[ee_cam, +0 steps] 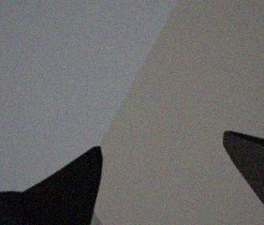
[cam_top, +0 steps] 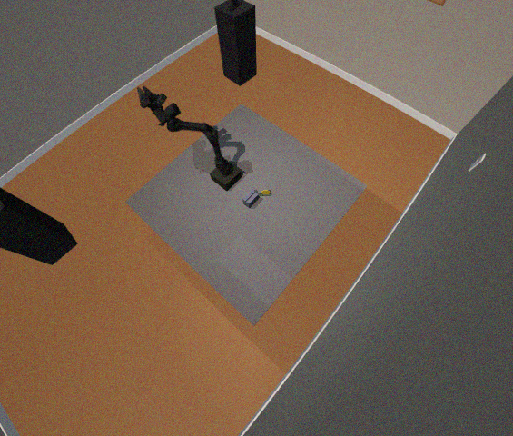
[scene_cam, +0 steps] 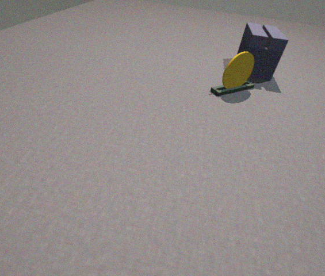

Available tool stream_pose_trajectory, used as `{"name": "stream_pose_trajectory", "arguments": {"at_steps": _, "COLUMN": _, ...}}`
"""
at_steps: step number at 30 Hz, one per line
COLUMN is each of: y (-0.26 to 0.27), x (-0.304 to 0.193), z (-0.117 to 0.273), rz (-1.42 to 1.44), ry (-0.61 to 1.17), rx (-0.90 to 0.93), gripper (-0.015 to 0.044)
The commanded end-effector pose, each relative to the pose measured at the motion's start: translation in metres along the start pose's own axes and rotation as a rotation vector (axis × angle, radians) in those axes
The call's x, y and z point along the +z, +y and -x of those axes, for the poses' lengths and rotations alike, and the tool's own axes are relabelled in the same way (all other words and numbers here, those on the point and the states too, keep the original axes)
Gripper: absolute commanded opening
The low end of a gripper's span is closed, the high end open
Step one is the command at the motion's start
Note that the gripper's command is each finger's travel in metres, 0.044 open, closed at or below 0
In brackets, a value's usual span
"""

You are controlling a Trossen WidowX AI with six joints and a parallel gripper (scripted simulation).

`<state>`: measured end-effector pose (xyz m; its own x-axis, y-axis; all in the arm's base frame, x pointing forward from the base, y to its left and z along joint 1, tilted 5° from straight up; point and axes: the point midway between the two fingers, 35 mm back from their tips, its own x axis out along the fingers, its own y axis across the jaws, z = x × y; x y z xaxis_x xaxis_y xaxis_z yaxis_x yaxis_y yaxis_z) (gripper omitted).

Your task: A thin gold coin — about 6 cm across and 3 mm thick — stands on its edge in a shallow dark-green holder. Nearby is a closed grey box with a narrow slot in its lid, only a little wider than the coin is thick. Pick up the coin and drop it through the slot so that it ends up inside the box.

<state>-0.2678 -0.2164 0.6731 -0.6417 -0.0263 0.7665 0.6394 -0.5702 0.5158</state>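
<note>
The gold coin [cam_top: 266, 192] [scene_cam: 238, 69] stands on its edge, a little tilted in view, in the dark-green holder [scene_cam: 215, 92]. The grey box [cam_top: 251, 199] [scene_cam: 260, 59] stands just beside the holder, behind it in the exterior view. Its lid has a narrow dark slot, and the inside is hidden. My gripper [cam_top: 141, 88] [ee_cam: 162, 145] is open and empty. It is raised high and far from the coin and box, on the other side of the arm's base. The wrist view shows neither coin, holder nor box.
The arm's base [cam_top: 226, 176] stands on the grey mat [cam_top: 247, 262], close to the box. A tall black block [cam_top: 237, 46] stands behind the mat, and another black block [cam_top: 26, 225] stands at the left of the top view.
</note>
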Motion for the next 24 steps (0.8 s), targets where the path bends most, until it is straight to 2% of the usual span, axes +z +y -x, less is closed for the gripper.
{"name": "stream_pose_trajectory", "arguments": {"at_steps": 1, "y": 0.001, "x": -0.002, "z": 0.001, "rz": -0.001, "ry": 0.006, "rx": 0.002, "gripper": 0.0374}}
{"name": "stream_pose_trajectory", "arguments": {"at_steps": 9, "y": 0.061, "x": -0.070, "z": 0.046, "rz": -0.023, "ry": 0.278, "rx": 0.107, "gripper": 0.0164}}
{"name": "stream_pose_trajectory", "arguments": {"at_steps": 17, "y": 0.136, "x": -0.119, "z": 0.118, "rz": -0.086, "ry": 0.544, "rx": 0.293, "gripper": 0.0161}}
{"name": "stream_pose_trajectory", "arguments": {"at_steps": 24, "y": 0.193, "x": -0.151, "z": 0.207, "rz": -0.074, "ry": 0.798, "rx": 0.466, "gripper": 0.0161}}
